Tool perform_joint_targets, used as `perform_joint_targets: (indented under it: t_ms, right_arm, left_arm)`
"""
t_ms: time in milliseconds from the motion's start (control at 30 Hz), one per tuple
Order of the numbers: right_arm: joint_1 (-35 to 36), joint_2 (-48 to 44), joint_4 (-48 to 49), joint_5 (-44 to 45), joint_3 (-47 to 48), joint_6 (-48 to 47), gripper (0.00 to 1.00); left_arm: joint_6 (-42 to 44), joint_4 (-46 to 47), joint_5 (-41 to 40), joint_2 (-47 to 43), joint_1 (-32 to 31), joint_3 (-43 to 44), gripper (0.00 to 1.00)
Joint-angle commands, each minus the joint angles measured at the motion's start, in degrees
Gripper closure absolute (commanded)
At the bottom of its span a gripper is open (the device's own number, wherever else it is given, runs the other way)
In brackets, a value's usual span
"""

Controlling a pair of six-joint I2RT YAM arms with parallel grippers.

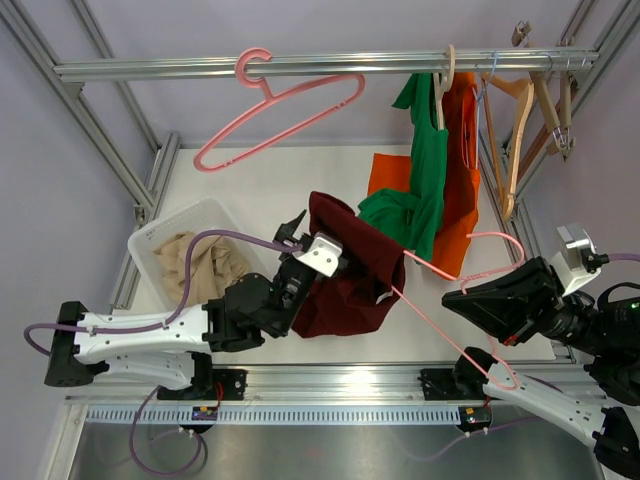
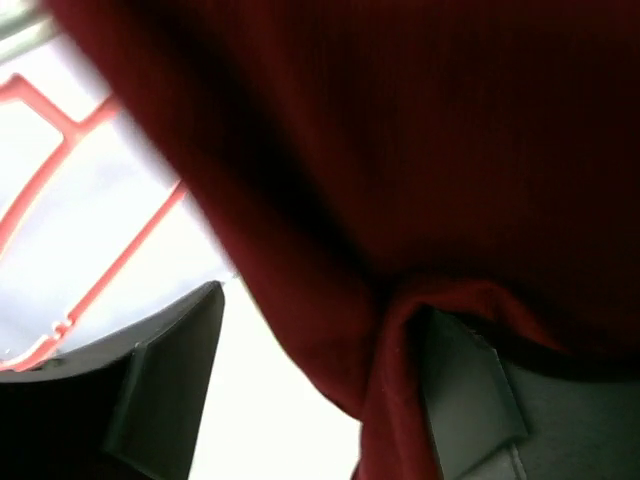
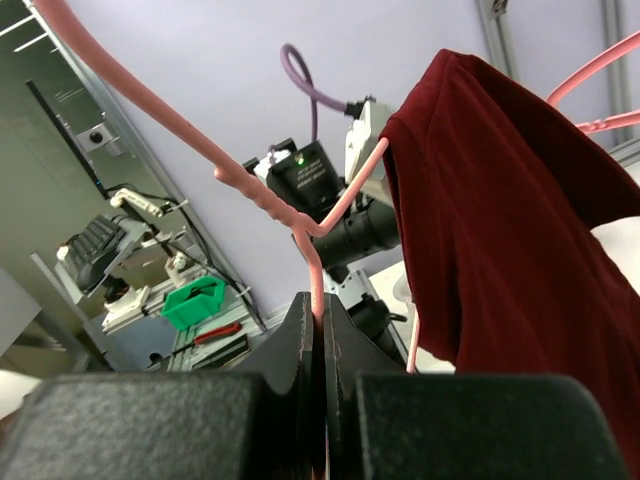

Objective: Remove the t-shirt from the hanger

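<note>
T-shirt (image 1: 345, 270), maroon: soft, light, limp. Draped on pink hanger (image 3: 316, 265) over counter's middle, toward near edge. Right gripper (image 3: 322, 312) pinched tight on hanger wire. Left gripper (image 2: 320, 300) fingers apart, cloth hanging between. Suggested hold: bunched fabric.

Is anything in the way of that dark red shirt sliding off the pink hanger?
Nothing separate does. Only the pink hanger itself: one of its arms runs inside the maroon t-shirt, which drapes over it. The right gripper clamps the hanger, and the left gripper has the cloth between its open fingers.
</note>
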Motion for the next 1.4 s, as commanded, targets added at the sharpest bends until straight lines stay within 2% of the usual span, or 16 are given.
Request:
perform_joint_targets:
  t_ms: [0,100,133,167,433,600,700,767,833,867,1000,1133,1233,1300,1367]
  right_arm:
    - [-0.05,-0.96,5.45,-4.69,-0.36,1.76,1.00]
    - [0.03,-0.96,5.10,-3.99,-0.36,1.59,1.00]
    - [-0.05,-1.13,5.10,-3.73,-0.28,1.50,1.00]
    - [-0.06,-1.22,5.10,-3.55,-0.28,1.50,1.00]
    - [-0.06,-1.57,0.89,0.40,-0.36,0.71,1.00]
    - [-0.06,-4.11,-7.29,5.41,-2.38,0.88,1.00]
    - [-0.05,-8.68,-9.57,8.83,-4.23,1.67,1.00]
    - [-0.06,-11.31,-12.20,12.77,-3.62,1.59,1.00]
    - [0.03,-12.03,-13.96,15.95,-2.57,1.33,1.00]
    - [0.03,-12.21,-15.80,19.62,-2.21,1.24,1.00]
    - [-0.05,-10.72,-18.10,24.40,-1.51,0.19,1.00]
    - [-0.05,-8.87,-17.05,25.28,-1.42,-0.78,1.00]
    - [-0.06,-7.03,-16.35,25.46,-0.72,-1.84,1.00]
    - [-0.06,-6.24,-16.00,25.02,-0.37,-2.01,1.00]
    - [-0.06,-5.09,-15.29,24.23,-0.45,-2.01,1.00]
  left_arm:
    - [3.72,7.03,4.27,-0.32,1.16,4.17,0.30]
    - [3.37,7.20,6.21,-0.76,1.86,4.44,0.71]
    - [3.28,6.94,6.47,-0.85,2.30,4.53,0.97]
    - [3.28,6.76,6.30,-0.85,2.48,4.70,1.00]
    - [5.39,1.32,0.68,-5.67,2.74,4.79,1.00]
    - [3.99,-4.90,-0.38,-10.15,3.53,9.18,1.00]
    - [-4.44,-15.16,3.74,-13.50,3.45,15.67,1.00]
    - [-9.61,-18.10,7.95,-16.04,3.36,20.34,1.00]
    - [-12.09,-21.00,11.20,-17.45,3.45,22.97,1.00]
    - [-13.06,-22.06,11.48,-17.63,3.45,26.47,1.00]
    - [-13.51,-29.52,11.40,-16.24,3.36,36.33,1.00]
    - [-6.58,-30.59,5.97,-13.95,3.45,45.91,1.00]
    - [4.90,-26.74,4.19,-11.32,3.45,52.41,1.00]
    - [9.41,-26.11,4.10,-9.56,3.36,57.05,1.00]
    - [15.91,-22.70,3.40,-7.27,3.36,58.84,1.00]
